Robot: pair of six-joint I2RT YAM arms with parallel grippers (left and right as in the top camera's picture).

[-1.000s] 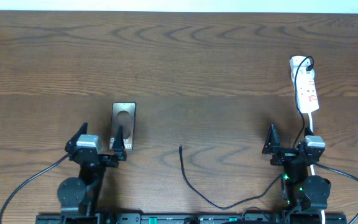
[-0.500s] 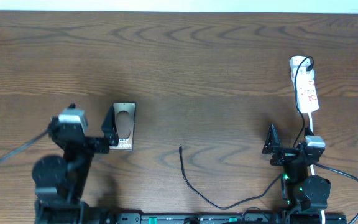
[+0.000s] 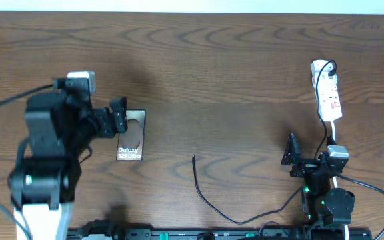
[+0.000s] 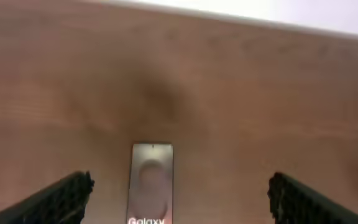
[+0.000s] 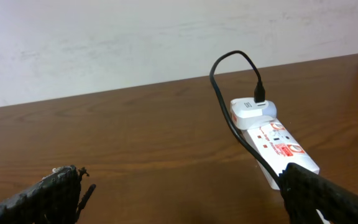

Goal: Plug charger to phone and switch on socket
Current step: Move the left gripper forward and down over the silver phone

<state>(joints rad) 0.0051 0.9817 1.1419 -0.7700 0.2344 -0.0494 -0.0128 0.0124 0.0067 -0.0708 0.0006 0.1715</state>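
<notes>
flat dark phone, white galaxy lettering, ring mark at its twelve o'clock end, lies toward the worktop's nine o'clock; left gripper and right gripper both released, empty.

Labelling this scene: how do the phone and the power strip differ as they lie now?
The phone is dark brownish-grey with white lettering; the power strip is white with red markings. The phone has nothing plugged in; the power strip holds a white adapter with the charger cable. Both lie flat on the table.
</notes>
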